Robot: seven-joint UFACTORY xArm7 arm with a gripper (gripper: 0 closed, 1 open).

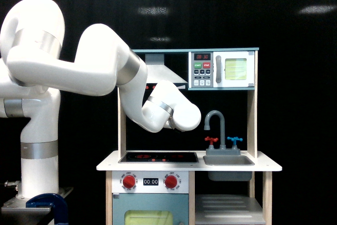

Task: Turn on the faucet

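White arm (105,72) is hanging over the stovetop (158,157), wrist just beside the faucet (217,130); tool hidden.

Your toy kitchen's white desk (110,167) spans the lower centre of the frame, right of the arm's column. A black hob (158,157) with red rings lies flat on its left half. A grey sink (228,160) is set into its right half. The grey faucet (216,125) stands at the sink's back edge, spout curving toward frame left, with a red handle (211,140) and a blue handle (234,140) side by side on its base.
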